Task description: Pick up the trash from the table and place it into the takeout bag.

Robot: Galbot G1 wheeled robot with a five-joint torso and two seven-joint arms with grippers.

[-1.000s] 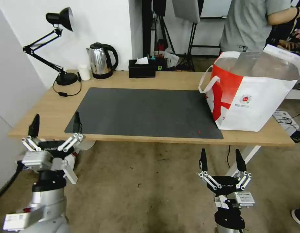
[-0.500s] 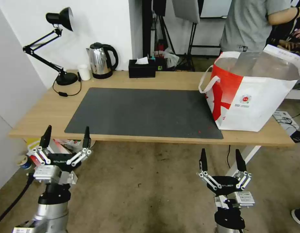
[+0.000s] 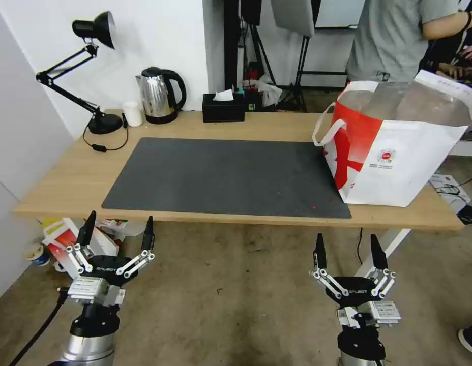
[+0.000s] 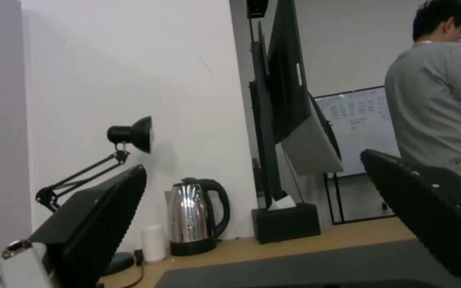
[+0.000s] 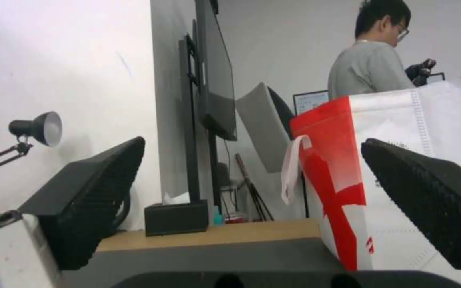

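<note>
The table is a long light-wood top with a dark grey mat. The takeout bag stands open at its right end, white with a red side panel and a loop handle; its red side also shows in the right wrist view. The trash is out of view. My left gripper hangs open below the table's front edge on the left, fingers pointing up, nothing between them. My right gripper stands open below the front edge on the right, facing the bag.
Along the table's back edge stand a black desk lamp, a steel kettle, a small white cup and a black tissue box. A red-and-white box lies on the floor under the left end. A person stands behind the bag.
My left gripper has dropped from the table's front edge and moved right, uncovering the box on the floor. The right gripper, the bag and the table have not moved.
</note>
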